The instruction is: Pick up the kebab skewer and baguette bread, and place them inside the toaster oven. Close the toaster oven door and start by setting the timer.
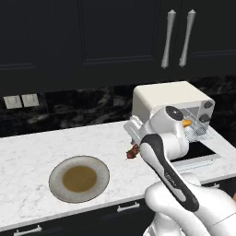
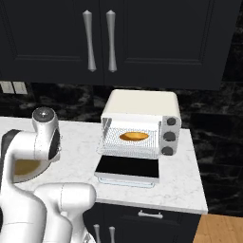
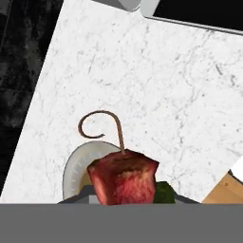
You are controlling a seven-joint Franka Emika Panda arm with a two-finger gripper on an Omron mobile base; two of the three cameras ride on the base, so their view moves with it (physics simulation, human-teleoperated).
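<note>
My gripper (image 1: 134, 146) is shut on the kebab skewer (image 1: 132, 153), holding it over the counter between the plate (image 1: 79, 179) and the toaster oven (image 1: 173, 99). In the hand view a red chunk of the kebab skewer (image 3: 123, 178) sits right in front of the fingers, with the stick's curled end rising from it. The baguette bread (image 2: 134, 136) lies on the wire rack inside the toaster oven (image 2: 142, 109). The toaster oven door (image 2: 127, 168) is folded down flat onto the counter, its dark glass facing up.
The round plate (image 3: 78, 166) with a brown centre has nothing on it. White marble counter (image 1: 32, 152) runs left of the oven, ending at a front edge. Dark wall cabinets with long handles (image 2: 98, 40) hang above. The oven's knobs (image 2: 169, 136) are on its right side.
</note>
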